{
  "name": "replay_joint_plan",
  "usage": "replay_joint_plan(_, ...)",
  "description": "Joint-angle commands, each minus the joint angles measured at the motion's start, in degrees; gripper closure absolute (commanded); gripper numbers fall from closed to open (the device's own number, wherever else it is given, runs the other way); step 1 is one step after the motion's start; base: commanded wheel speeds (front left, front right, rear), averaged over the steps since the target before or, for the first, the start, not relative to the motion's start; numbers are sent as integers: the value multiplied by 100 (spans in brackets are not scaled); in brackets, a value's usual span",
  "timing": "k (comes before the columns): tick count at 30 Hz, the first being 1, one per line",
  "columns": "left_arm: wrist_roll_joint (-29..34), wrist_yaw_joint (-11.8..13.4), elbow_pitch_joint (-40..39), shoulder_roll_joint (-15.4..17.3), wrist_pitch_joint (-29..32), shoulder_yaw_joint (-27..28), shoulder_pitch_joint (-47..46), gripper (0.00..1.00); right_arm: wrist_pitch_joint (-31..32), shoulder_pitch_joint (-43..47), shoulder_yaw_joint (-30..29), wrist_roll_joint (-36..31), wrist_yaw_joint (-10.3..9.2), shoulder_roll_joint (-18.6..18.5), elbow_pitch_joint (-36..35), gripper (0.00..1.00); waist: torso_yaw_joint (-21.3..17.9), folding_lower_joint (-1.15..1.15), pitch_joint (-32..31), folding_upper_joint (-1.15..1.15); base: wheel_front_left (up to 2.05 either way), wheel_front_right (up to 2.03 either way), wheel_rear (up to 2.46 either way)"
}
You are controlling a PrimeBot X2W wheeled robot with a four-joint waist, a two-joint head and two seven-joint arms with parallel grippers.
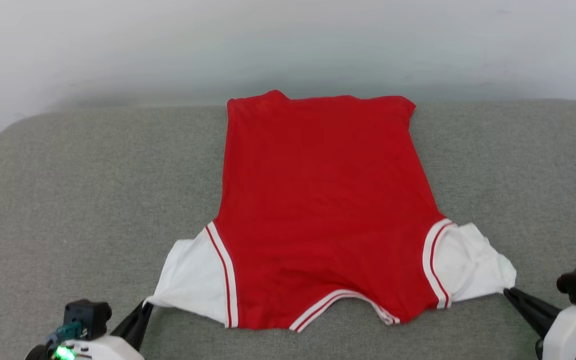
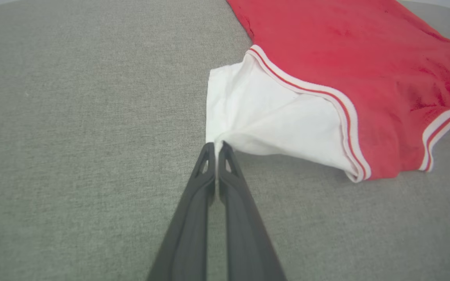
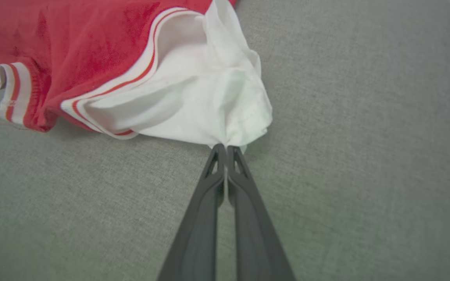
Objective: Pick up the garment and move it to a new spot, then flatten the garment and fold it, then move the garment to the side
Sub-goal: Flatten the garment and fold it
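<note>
The shirt (image 1: 318,200) is soft, matt knit cloth with ribbed trim, the surface (image 1: 68,200) under it coarse grey woven fabric, and the left gripper (image 2: 216,145) and right gripper (image 3: 225,147) have smooth, matt dark plastic fingers.

No legible text, numbers on garment (image 1: 318,200).

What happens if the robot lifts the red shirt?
Probably flop and sag: the shirt is soft cloth, bunching where the left end effector and right end effector pinch its white sleeves. It likely feels light: it lies thin and flat on the cushion.
</note>
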Motion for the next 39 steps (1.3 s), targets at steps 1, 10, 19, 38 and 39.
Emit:
replay_joint_plan(1, -89, 94, -101, 103, -24, 15, 330, 100, -25, 395, -142, -39, -4, -65, -62, 100, -55, 2, -227, 0, 0, 0, 0)
replay_joint_plan(10, -333, 536, -712, 378, -105, 32, 1434, 100, 31, 1991, -853, -155, -5, -224, -386, 100, -93, 2, -515, 0, 0, 0, 0)
replay_joint_plan(19, -203, 724, -1168, 412, -84, 6, 1402, 100, 419, 2218, -1830, -586, -4, -244, -829, 0, -43, 2, -386, 0, 0, 0, 0)
replay_joint_plan(38, 679, 1044, -2140, 223, -111, -88, 328, 100, 3139, -731, -4225, -1509, -3, -1167, -2800, 0, 744, 2, 1077, 0, 0, 0, 0)
replay_joint_plan(39, 729, 1050, -2174, 173, -125, -102, 240, 100, 3466, -1026, -4174, -1501, -5, -1201, -2785, 0, 818, 2, 1224, 0, 0, 0, 0)
